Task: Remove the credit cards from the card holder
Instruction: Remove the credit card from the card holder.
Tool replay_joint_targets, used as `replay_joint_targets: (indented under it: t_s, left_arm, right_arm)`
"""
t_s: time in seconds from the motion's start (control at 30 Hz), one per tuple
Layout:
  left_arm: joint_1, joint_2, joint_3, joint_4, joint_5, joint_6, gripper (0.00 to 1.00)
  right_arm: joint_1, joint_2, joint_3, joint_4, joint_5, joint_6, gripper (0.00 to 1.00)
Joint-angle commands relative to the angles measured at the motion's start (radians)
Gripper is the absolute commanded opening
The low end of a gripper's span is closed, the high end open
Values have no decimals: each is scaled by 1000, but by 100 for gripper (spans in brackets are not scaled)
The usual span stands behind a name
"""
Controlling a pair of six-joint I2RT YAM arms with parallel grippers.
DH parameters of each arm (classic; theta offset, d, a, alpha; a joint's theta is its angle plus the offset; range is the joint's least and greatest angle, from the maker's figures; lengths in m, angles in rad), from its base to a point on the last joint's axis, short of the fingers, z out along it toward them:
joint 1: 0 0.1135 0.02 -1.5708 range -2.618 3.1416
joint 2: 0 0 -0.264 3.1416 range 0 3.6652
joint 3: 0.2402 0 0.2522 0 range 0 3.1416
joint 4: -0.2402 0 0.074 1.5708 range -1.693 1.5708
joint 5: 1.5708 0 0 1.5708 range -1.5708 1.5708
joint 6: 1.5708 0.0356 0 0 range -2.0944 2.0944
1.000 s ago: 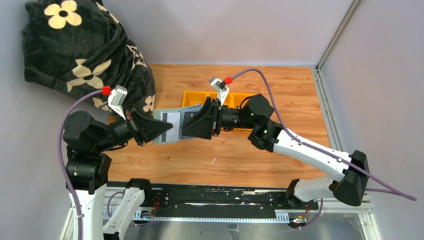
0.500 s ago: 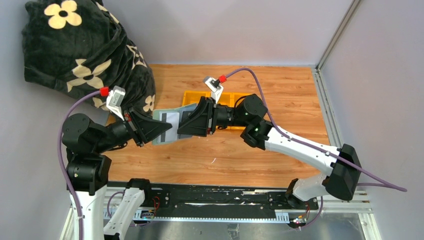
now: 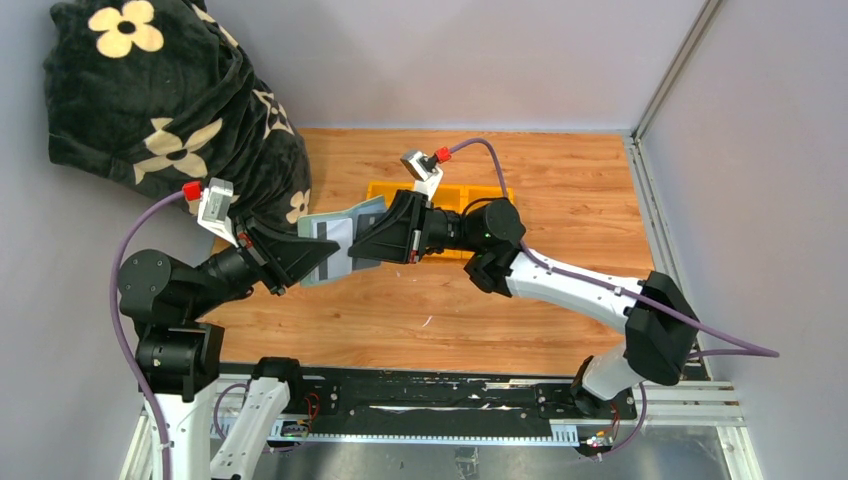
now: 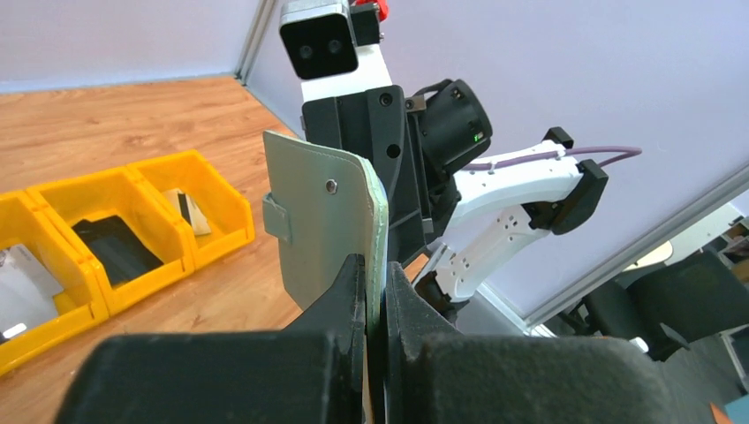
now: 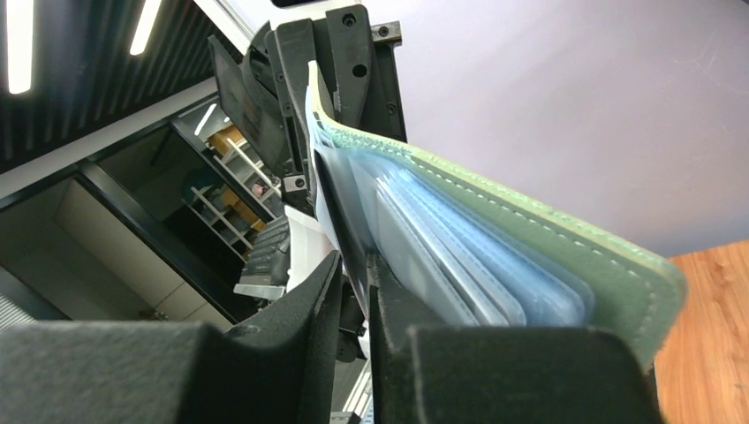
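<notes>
The right arm has shifted slightly leftward since a second ago: the left gripper has hardly moved, the right arm has reached a little further across, and the right claw's fingers have come much closer together. At far left a black flowered blanket (image 3: 150, 100) is heaped against the wall. Next to it the left gripper (image 3: 322, 264) is clenched on the card holder (image 4: 322, 221) — its fingers pinch the lower edge of the sage cover, which is held on edge in the air above the wooden table (image 3: 450, 300). A pale credit card (image 3: 333, 229) with a dark stripe shows at the holder's open face. The right gripper (image 5: 353, 283) meets the holder from the other side, its fingers set close on either side of a thin pale sheet beside the light blue leaves — whether they already press it I cannot tell. Further right and behind, the yellow tray (image 3: 482, 195) rests on the table with a dark card (image 4: 115, 249) in its middle compartment.
</notes>
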Motion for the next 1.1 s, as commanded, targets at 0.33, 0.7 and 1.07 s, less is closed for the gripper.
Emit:
replay_joint_targets:
  t_s: [0.33,0.7,1.07]
  left_arm:
    - [-10,12,-66,4,20,-31,16]
    - [-10,4,-42,52,87,-98,21]
    - [-10,5,-45,141,123,-184,8]
  right_arm:
    - [70,47,27,235,19,58,28]
    - [58,37,-34,229,57,57,0]
    - [36,30,-92,374,43,138,10]
